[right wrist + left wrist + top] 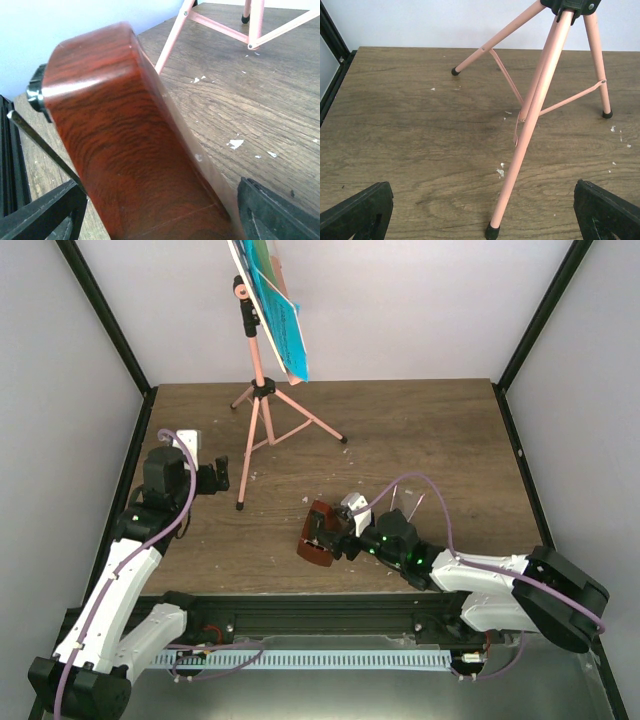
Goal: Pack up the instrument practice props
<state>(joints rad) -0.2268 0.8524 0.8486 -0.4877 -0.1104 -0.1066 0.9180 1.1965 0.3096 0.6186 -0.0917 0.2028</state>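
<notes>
Top external: reddish-brown wood-grain pyramid metronome (312, 550) sits tilted at front-centre of brown wooden table (430, 430), between right claw (323, 529) fingers. Clamped or not: cannot tell. Left claw (482, 210) spread apart, empty, facing pink metal tripod music stand (256, 355) w/ blue sheets (283, 325).
</notes>
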